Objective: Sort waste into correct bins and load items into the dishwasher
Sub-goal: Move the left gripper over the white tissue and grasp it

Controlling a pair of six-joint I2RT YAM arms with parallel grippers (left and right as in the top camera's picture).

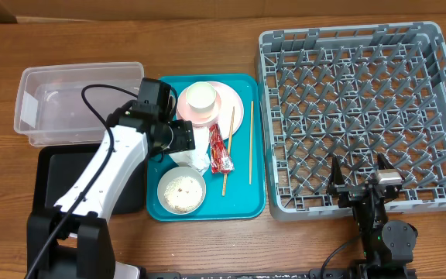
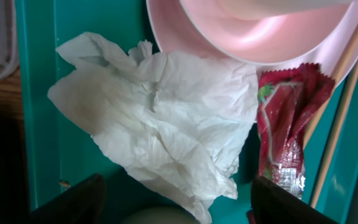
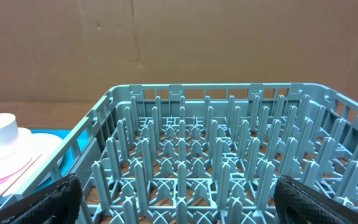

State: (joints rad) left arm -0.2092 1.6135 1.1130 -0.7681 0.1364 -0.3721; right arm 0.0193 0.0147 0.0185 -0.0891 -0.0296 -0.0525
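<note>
A crumpled white napkin (image 2: 160,118) lies on the teal tray (image 1: 242,203), beside the red snack wrapper (image 2: 284,124). My left gripper (image 2: 179,208) is open just over the napkin's lower tip, its dark fingers (image 2: 73,202) wide apart on either side and closed on nothing. In the overhead view that gripper (image 1: 193,146) hangs over the tray's left side. A pink plate (image 1: 227,99) carries a small white cup (image 1: 201,97). A grey-green bowl (image 1: 181,190) holds rice scraps. Two chopsticks (image 1: 251,143) lie at the tray's right. My right gripper (image 3: 179,202) stands open at the grey dish rack's (image 1: 362,116) near edge.
A clear tub (image 1: 76,101) stands at the back left, and a black tray (image 1: 53,178) lies in front of it, partly under my left arm. The teal tray sits between these bins and the rack. A cardboard wall (image 3: 179,43) rises behind the rack.
</note>
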